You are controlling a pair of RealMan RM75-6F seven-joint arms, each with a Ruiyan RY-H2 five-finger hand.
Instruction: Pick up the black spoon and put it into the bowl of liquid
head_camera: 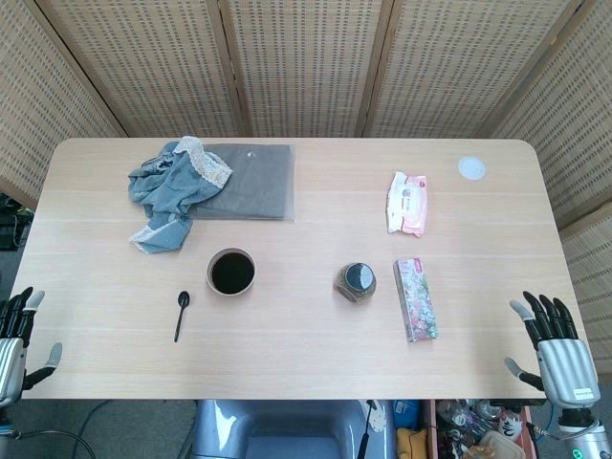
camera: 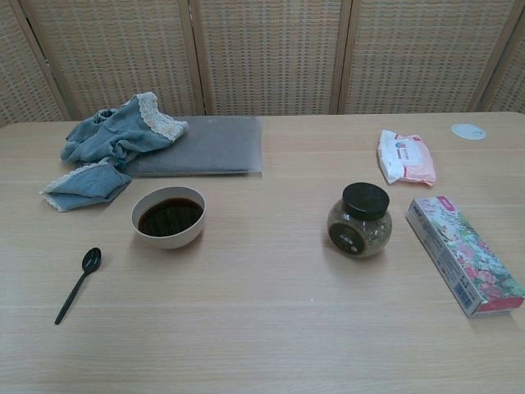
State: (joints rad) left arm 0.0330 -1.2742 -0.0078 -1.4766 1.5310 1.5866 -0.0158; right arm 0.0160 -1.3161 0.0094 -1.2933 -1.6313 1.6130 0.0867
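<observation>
A black spoon [head_camera: 181,314] lies flat on the table, just left of and nearer than the bowl; the chest view shows the spoon [camera: 78,283] at the left. The pale bowl [head_camera: 231,273] holds dark liquid and stands upright, seen in the chest view as the bowl [camera: 168,217]. My left hand [head_camera: 17,339] hangs off the table's near left corner, fingers spread and empty, far from the spoon. My right hand [head_camera: 553,342] sits off the near right corner, fingers apart, holding nothing. Neither hand shows in the chest view.
A blue lace-edged cloth [head_camera: 172,188] lies on a grey mat [head_camera: 251,180] behind the bowl. A dark-lidded jar [head_camera: 356,281], a flowered box [head_camera: 416,298], a pink wipes pack [head_camera: 406,203] and a small white disc [head_camera: 470,168] occupy the right half.
</observation>
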